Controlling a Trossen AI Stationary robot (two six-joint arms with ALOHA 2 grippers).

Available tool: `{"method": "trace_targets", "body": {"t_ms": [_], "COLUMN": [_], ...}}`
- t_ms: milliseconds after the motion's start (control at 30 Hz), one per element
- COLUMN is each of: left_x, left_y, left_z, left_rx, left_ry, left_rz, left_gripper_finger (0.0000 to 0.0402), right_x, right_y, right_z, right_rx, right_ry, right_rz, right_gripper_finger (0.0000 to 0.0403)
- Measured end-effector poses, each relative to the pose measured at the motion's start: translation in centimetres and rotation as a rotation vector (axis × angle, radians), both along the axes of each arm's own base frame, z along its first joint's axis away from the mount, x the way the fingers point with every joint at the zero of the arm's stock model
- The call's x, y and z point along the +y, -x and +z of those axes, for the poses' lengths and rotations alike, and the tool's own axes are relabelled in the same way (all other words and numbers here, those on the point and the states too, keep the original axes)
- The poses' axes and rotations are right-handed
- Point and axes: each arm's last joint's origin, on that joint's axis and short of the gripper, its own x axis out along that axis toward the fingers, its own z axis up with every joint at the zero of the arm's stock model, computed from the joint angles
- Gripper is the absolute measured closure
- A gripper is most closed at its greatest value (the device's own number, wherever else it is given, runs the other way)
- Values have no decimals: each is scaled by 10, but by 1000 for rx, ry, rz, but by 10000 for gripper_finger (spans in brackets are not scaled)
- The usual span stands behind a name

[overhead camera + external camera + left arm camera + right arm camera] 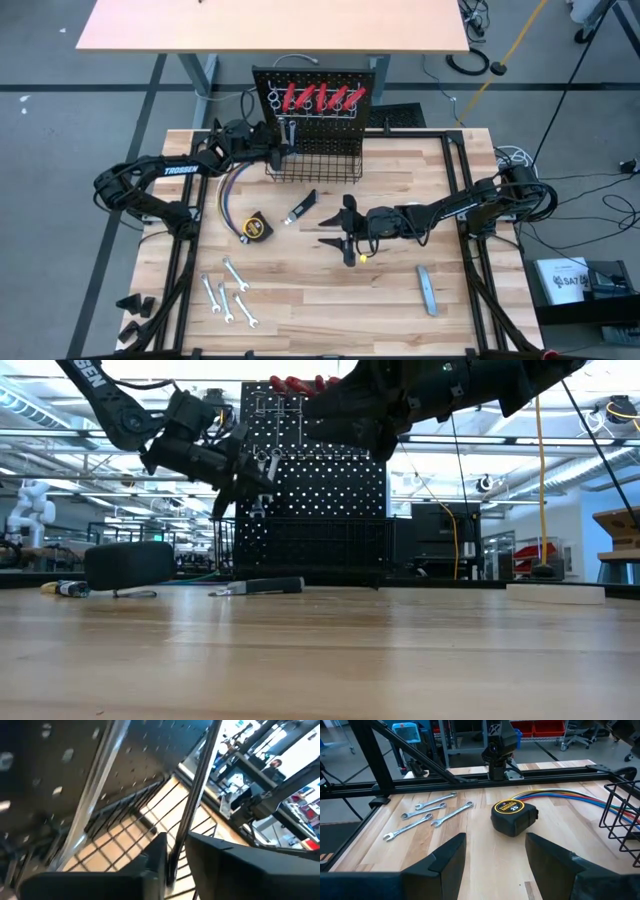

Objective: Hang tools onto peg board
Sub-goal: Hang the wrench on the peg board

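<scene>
The black peg board (372, 84) stands at the table's far edge. Red-handled tools (320, 97) hang along its top, and a wire basket (312, 165) sits at its base. My left gripper (287, 153) is at the board's left side above the basket, slightly open by a slim wrench (192, 795) close to the panel. My right gripper (345, 232) hovers open over the table's middle, facing the yellow tape measure (514, 815). Several silver wrenches (228, 295) lie flat near the front left. My left gripper opens its two fingers by the thin wrench at the shaft's lower part (176, 851). The fingers come nearly level from the table's left and lie across the shaft. The wrench stands steeply against the peg board (150, 755), clear of the table; its upper end runs out of view.
A black-handled knife (303, 206) lies beside the tape measure (258, 226), and a grey bar (427, 290) lies at the front right. A bundle of coloured wires (230, 200) curves along the left. Black frame rails (465, 180) border the table's sides.
</scene>
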Motion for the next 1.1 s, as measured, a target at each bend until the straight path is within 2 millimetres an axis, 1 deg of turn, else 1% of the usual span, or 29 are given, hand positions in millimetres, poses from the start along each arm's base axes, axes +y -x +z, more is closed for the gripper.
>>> {"method": "trace_targets", "body": {"t_ms": [133, 267, 467, 700, 800, 867, 1000, 1100], "left_x": [-2, -4, -9, -15, -20, -25, -41, -60], "left_y": [1, 3, 3, 6, 9, 11, 18, 26], "left_z": [-6, -11, -13, -13, -6, 4, 32, 56], "left_rx": [55, 90, 78, 87, 57, 23, -53, -119], "left_ry": [44, 85, 150, 220, 223, 199, 103, 22], "left_rz": [-2, -29, -174, -269, -342, -382, -424, -459], "left_gripper_finger": [287, 265, 260, 260, 260, 260, 260, 261], "right_x": [0, 0, 0, 0, 0, 0, 0, 0], "right_y": [0, 0, 0, 1, 1, 1, 1, 1], "right_z": [0, -1, -1, -3, -4, -4, -5, -5], "right_rx": [5, 7, 9, 28, 39, 45, 52, 52], "right_ry": [1, 1, 1, -10, -18, -17, -16, -19], "right_rz": [0, 0, -1, -5, -7, -8, -8, -7], "right_gripper_finger": [206, 206, 206, 206, 206, 206, 206, 206]}}
